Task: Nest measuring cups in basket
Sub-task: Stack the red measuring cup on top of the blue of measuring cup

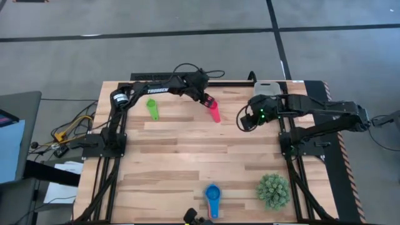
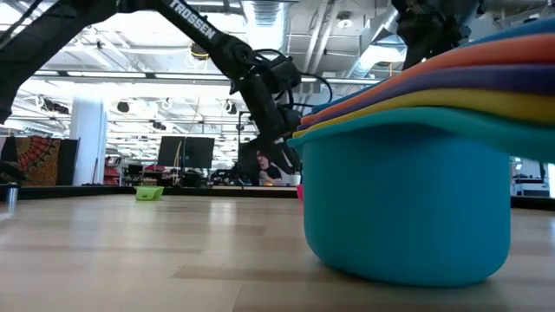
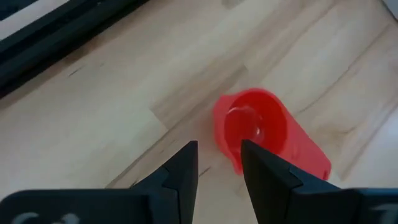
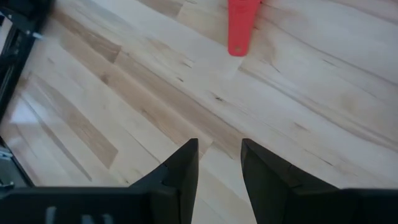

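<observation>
The pink-red cup (image 1: 214, 112) lies on the table with its bowl toward the far edge; it also shows in the left wrist view (image 3: 258, 127), and its handle (image 4: 239, 25) in the right wrist view. My left gripper (image 1: 209, 102) (image 3: 219, 158) hovers over the bowl's rim, open with a narrow gap. The green cup (image 1: 152, 109) (image 2: 149, 193) rests on the table to its left. A nested stack of cups (image 1: 212, 199) (image 2: 408, 199) stands at the near edge. The pale grey basket (image 1: 269, 87) sits at the far edge, partly under the right arm. My right gripper (image 1: 244, 119) (image 4: 219, 158) hangs open over bare wood.
A spiky green plant (image 1: 273, 190) stands near the table's right near corner. The arm bases stand at the left (image 1: 106, 140) and right (image 1: 300, 144) sides. Bare wood lies in the table's middle (image 1: 200, 156). A black rail runs along the far edge (image 1: 212, 74).
</observation>
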